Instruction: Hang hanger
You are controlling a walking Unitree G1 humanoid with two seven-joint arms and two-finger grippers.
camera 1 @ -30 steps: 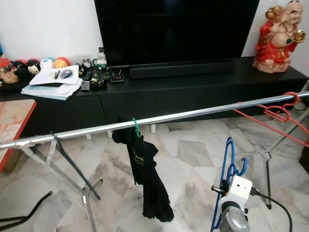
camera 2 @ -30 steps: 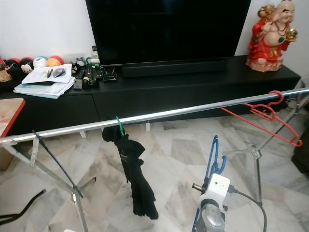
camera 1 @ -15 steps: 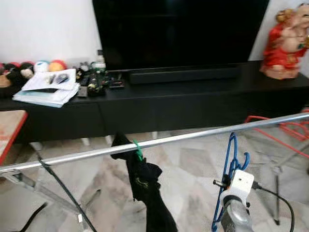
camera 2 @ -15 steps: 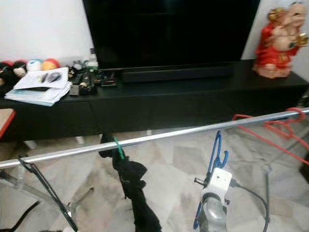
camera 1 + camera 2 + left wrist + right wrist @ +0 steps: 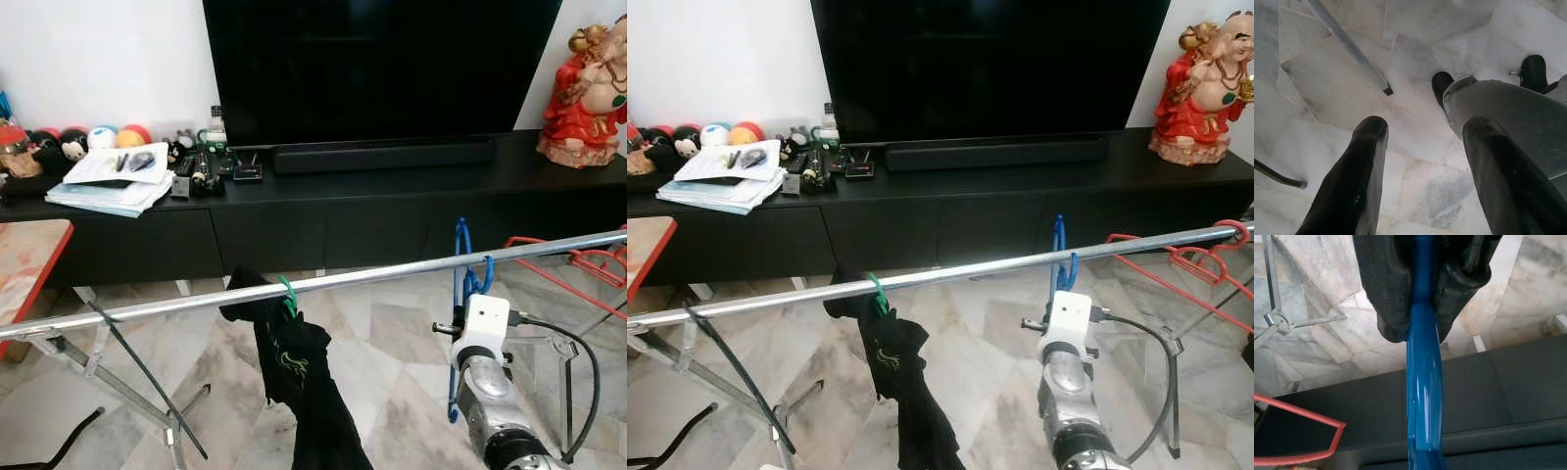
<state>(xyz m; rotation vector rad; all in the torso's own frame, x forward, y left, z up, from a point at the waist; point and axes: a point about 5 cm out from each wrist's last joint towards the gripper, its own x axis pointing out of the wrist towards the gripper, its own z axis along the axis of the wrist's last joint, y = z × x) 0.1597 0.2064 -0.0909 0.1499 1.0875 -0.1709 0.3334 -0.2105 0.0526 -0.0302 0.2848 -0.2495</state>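
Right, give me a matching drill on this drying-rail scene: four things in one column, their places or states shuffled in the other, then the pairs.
Things:
1. blue hanger
2. red hanger
3. black garment
4. left gripper

Places or states:
A. hooked on the rail at its right end
B. open, pointing at the marble floor
C. clamped in the right gripper, hook up at the rail
D. draped from the green hanger

Pairs: 1-C, 2-A, 3-D, 4-B

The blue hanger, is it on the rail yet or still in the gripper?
Still in the gripper. The right gripper is clamped on the blue hanger, whose hook stands at the metal rail; whether it touches cannot be told.
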